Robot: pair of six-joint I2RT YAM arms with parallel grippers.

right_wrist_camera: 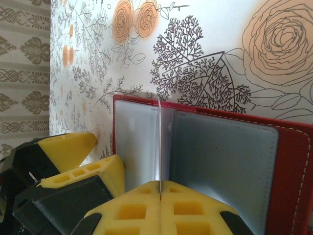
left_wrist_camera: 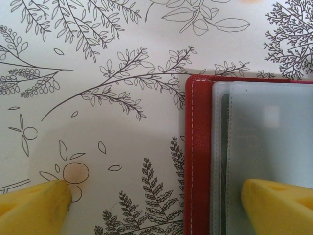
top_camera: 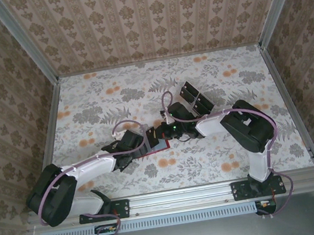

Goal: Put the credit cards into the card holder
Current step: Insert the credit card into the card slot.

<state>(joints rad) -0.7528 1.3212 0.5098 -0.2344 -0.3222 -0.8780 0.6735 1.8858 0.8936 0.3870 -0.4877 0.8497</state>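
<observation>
Top external view, left to right: my left gripper (top_camera: 145,145) reaches the card holder (top_camera: 161,146), which lies open on the flowered table (top_camera: 96,103) between both arms. My right gripper (top_camera: 155,134) meets it from the other side. The black credit cards (top_camera: 194,98) sit just beyond, further right.

Left wrist view: my fingers (left_wrist_camera: 34,208) are spread wide and hold nothing, one of them over the holder's grey sleeve (left_wrist_camera: 264,142).

Right wrist view: my right fingers (right_wrist_camera: 195,210) are pressed together on a thin sheet (right_wrist_camera: 160,137) standing edge-on at the holder's fold. Whether it is a card or a sleeve, I cannot tell.
</observation>
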